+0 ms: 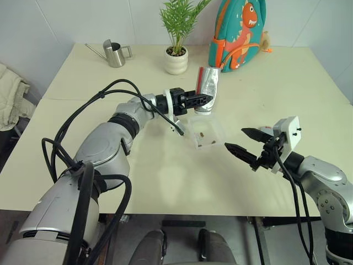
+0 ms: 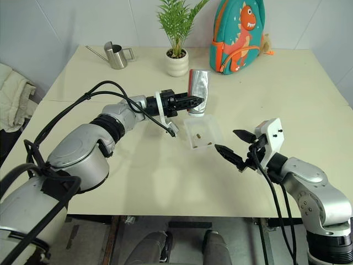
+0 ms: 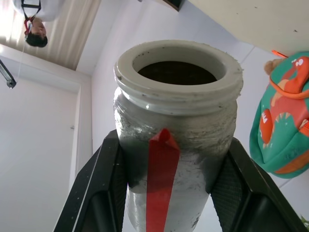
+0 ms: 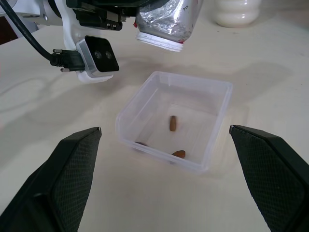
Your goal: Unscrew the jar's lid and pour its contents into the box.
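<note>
We see a smooth cream table [image 1: 110, 182] against white walls. Our left pincer [image 1: 201, 99] is clamped on the crinkled silvery jar [image 1: 208, 88], upended with its mouth above the clear plastic box [image 4: 212, 121], where brown pellets [image 4: 173, 123] lie. Our right pincer [image 1: 241, 141] gapes empty nearby.

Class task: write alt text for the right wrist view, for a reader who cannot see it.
A clear plastic box on a cream table holds three brown pellets. Above its far edge the left gripper holds the jar upside down, mouth open. The right gripper's black fingers stand wide apart in front.
</note>
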